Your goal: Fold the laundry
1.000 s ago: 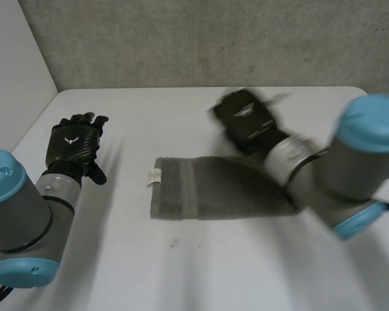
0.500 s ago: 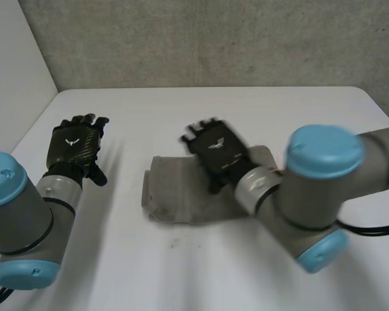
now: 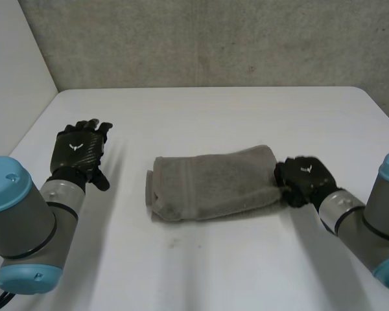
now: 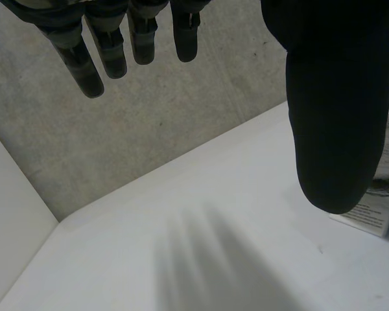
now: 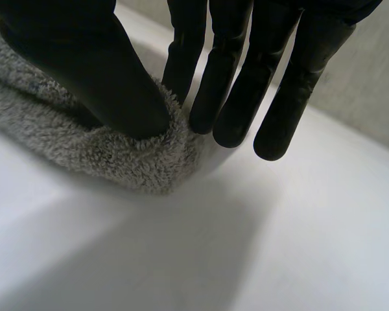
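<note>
A grey towel (image 3: pixel 211 181) lies folded in a thick bundle at the table's middle. My right hand (image 3: pixel 305 178) is at the towel's right end. In the right wrist view its thumb (image 5: pixel 84 71) presses on top of the towel's (image 5: pixel 65 136) folded corner and its fingers (image 5: pixel 233 84) stand straight against the other side, pinching that corner. My left hand (image 3: pixel 78 152) rests open over the bare table well left of the towel. In the left wrist view its fingers (image 4: pixel 104 52) are spread, and the towel's white label (image 4: pixel 369 217) lies beside the thumb (image 4: pixel 337 97).
The white table (image 3: pixel 201 265) ends at a grey concrete wall (image 3: pixel 201 39) at the back and a white side wall (image 3: pixel 13 71) at the left.
My right hand swept left across the towel, then came back to its right end and closed on it. The towel went from flat to a thicker folded bundle. The left hand hardly moved.
</note>
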You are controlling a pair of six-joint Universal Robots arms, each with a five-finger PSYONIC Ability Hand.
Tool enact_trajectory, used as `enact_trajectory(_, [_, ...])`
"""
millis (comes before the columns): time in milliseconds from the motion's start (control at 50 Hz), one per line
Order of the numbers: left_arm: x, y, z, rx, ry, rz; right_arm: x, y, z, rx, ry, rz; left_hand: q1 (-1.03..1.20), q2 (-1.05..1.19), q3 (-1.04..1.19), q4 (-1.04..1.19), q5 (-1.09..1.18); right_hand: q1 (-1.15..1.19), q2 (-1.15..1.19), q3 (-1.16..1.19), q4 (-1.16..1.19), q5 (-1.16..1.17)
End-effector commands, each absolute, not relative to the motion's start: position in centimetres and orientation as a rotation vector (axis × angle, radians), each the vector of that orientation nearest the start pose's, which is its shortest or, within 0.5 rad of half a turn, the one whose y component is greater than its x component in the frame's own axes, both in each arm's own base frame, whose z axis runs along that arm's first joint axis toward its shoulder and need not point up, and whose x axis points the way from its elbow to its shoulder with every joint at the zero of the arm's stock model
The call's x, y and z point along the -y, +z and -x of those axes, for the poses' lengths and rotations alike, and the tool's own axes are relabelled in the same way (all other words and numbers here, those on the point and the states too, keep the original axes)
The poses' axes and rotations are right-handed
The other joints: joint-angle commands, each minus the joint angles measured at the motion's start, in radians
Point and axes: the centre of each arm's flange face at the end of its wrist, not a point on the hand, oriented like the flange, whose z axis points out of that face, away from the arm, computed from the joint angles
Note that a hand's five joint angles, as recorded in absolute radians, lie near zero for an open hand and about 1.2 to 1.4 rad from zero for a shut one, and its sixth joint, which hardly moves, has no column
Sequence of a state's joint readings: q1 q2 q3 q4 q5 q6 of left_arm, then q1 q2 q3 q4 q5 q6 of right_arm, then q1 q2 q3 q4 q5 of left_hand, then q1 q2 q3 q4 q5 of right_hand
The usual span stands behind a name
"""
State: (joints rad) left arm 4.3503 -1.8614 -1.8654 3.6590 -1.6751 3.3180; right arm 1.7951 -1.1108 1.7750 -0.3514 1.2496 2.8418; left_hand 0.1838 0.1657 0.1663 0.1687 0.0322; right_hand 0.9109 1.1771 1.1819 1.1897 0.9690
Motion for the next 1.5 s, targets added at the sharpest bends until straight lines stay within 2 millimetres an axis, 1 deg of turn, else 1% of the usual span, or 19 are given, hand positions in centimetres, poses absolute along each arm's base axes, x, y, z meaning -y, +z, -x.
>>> enact_trajectory(20, [26.8,17.9,23.1,-2.269,-2.189,-0.508,30.2,17.5,-25.9,-2.004,-1.884,0.897,-0.009,0.009,0.008,0.006,-0.032,0.485,0.219,0.214,0.207,0.253])
enact_trajectory(60, [26.8,17.9,23.2,-2.269,-2.189,-0.508,27.8,19.4,-30.3,-1.833,-1.852,0.951,-0.009,0.009,0.008,0.006,-0.032,0.485,0.219,0.214,0.207,0.253])
enact_trajectory(140, [26.8,17.9,23.2,-2.269,-2.189,-0.508,25.0,19.5,-34.0,-1.734,-1.751,0.995,-0.009,0.009,0.008,0.006,-0.032,0.485,0.219,0.214,0.207,0.253])
enact_trajectory(280, [26.7,18.2,23.1,-2.268,-2.188,-0.506,18.2,14.2,-39.4,-1.679,-1.481,1.18,-0.009,0.009,0.008,0.006,-0.032,0.485,0.219,0.214,0.207,0.253])
enact_trajectory(360, [26.4,18.9,23.5,-2.26,-2.212,-0.518,18.5,13.8,-39.6,-1.706,-1.497,1.164,-0.009,0.009,0.008,0.006,-0.032,0.208,-0.059,-0.063,-0.071,-0.025])
enact_trajectory(380, [26.2,19.4,23.8,-2.254,-2.229,-0.529,19.3,14.8,-39.4,-1.719,-1.545,1.125,-0.009,0.009,0.008,0.006,-0.032,-0.287,-0.553,-0.558,-0.565,-0.519])
enact_trajectory(400, [26.2,19.4,23.8,-2.254,-2.229,-0.529,19.3,14.8,-39.4,-1.719,-1.545,1.125,-0.009,0.009,0.008,0.006,-0.032,-0.292,-0.558,-0.563,-0.57,-0.524])
enact_trajectory(420, [26.0,19.9,24.3,-2.244,-2.255,-0.541,20.2,16.4,-38.9,-1.735,-1.612,1.069,-0.009,0.009,0.008,0.006,-0.032,-0.6,-0.866,-0.871,-0.878,-0.832])
enact_trajectory(500, [25.4,21.7,26.2,-2.238,-2.316,-0.595,24.0,20.7,-35.9,-1.81,-1.737,0.747,-0.009,0.009,0.008,0.006,-0.032,-0.736,-1.003,-1.007,-1.015,-0.969])
enact_trajectory(620, [24.0,22.7,29.1,-2.312,-2.328,-0.691,25.8,21.6,-34.2,-1.845,-1.685,0.539,-0.005,0.013,0.012,0.01,-0.028,-0.736,-1.003,-1.007,-1.015,-0.969])
enact_trajectory(760, [23.4,18.4,33.2,-2.633,-2.137,-0.743,26.9,19.2,-33.0,-1.986,-1.516,0.549,0.0,0.018,0.018,0.015,-0.023,-0.736,-1.003,-1.007,-1.015,-0.969])
enact_trajectory(920, [24.0,13.9,33.4,-2.755,-1.881,-0.76,27.3,15.3,-33.7,-2.07,-1.405,0.656,-0.009,0.009,0.008,0.006,-0.032,-0.736,-1.003,-1.007,-1.015,-0.969])
enact_trajectory(1100, [24.0,12.9,32.1,-2.744,-1.804,-0.699,27.4,12.5,-34.0,-2.125,-1.406,0.821,-0.009,0.009,0.008,0.006,-0.032,-0.736,-1.003,-1.007,-1.015,-0.969])
enact_trajectory(1220, [23.8,15.8,31.9,-2.682,-1.903,-0.704,27.6,15.2,-34.0,-2.078,-1.492,0.822,-0.009,0.009,0.008,0.006,-0.032,-0.736,-1.003,-1.007,-1.015,-0.969])
enact_trajectory(1320, [23.6,21.0,31.6,-2.58,-2.08,-0.685,28.6,22.1,-31.9,-2.021,-1.739,0.698,-0.009,0.009,0.008,0.006,-0.032,-0.736,-1.003,-1.007,-1.015,-0.969])
enact_trajectory(1360, [23.4,25.5,30.6,-2.498,-2.219,-0.623,29.2,24.1,-30.7,-2.021,-1.837,0.632,-0.009,0.009,0.008,0.006,-0.032,-0.736,-1.003,-1.007,-1.015,-0.969])
enact_trajectory(1380, [23.4,25.5,30.6,-2.498,-2.22,-0.623,29.2,24.2,-30.7,-2.021,-1.838,0.631,-0.009,0.009,0.008,0.006,-0.032,-0.736,-1.003,-1.007,-1.015,-0.969])
enact_trajectory(1420, [24.2,29.7,28.4,-2.416,-2.312,-0.511,29.7,28.2,-28.5,-2.003,-2.007,0.504,-0.009,0.009,0.008,0.006,-0.032,-0.736,-1.003,-1.007,-1.015,-0.969])
enact_trajectory(1500, [24.3,33.2,26.2,-2.358,-2.35,-0.42,29.6,31.6,-26.2,-2.004,-2.124,0.428,-0.008,0.01,0.009,0.007,-0.031,-0.736,-1.003,-1.007,-1.015,-0.969])
